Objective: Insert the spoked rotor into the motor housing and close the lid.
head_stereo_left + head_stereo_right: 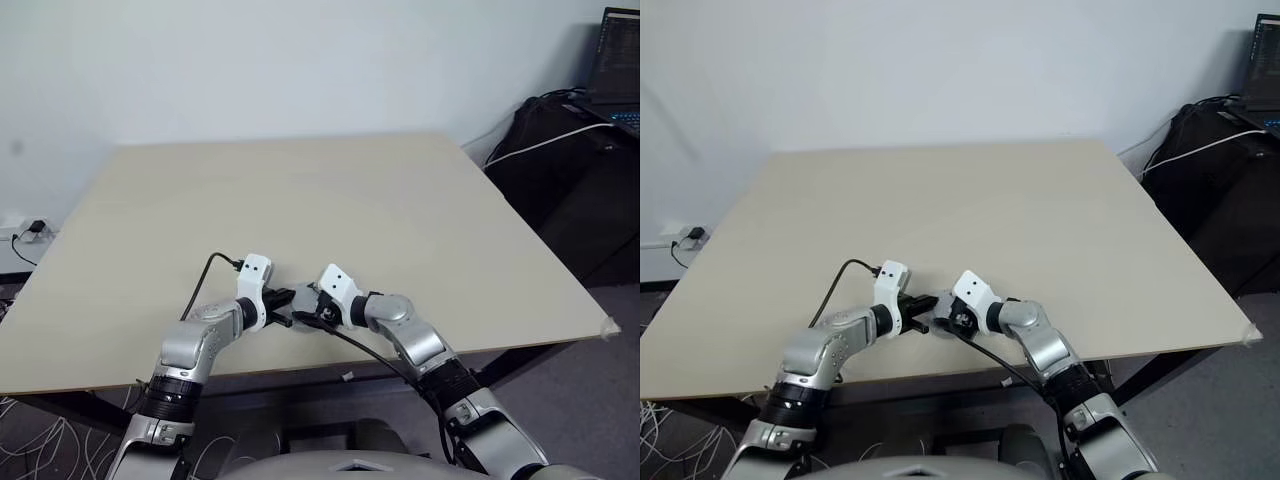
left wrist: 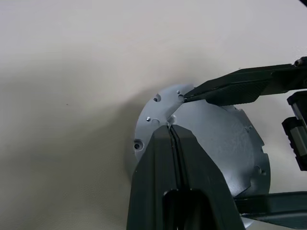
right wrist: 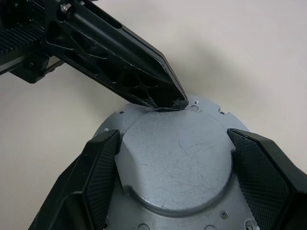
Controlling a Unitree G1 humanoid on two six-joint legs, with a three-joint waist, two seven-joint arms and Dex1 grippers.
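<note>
Jaws of the right gripper (image 3: 175, 158) clamp the lid (image 3: 175, 158); left gripper (image 2: 171, 125) closed, touching it.

The left claw (image 2: 171, 126), fingers pressed together, touches a silvery-grey round metal part (image 2: 225, 139) on the table (image 2: 72, 72).

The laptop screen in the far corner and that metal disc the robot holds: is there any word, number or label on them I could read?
No text can be read anywhere.
Laptop screen: coloured lines of text, too small to read.
Grey metal disc: scratches and small holes, no lettering.
Left tool and right tool: plain black, no markings.
Table: bare, no print.
</note>
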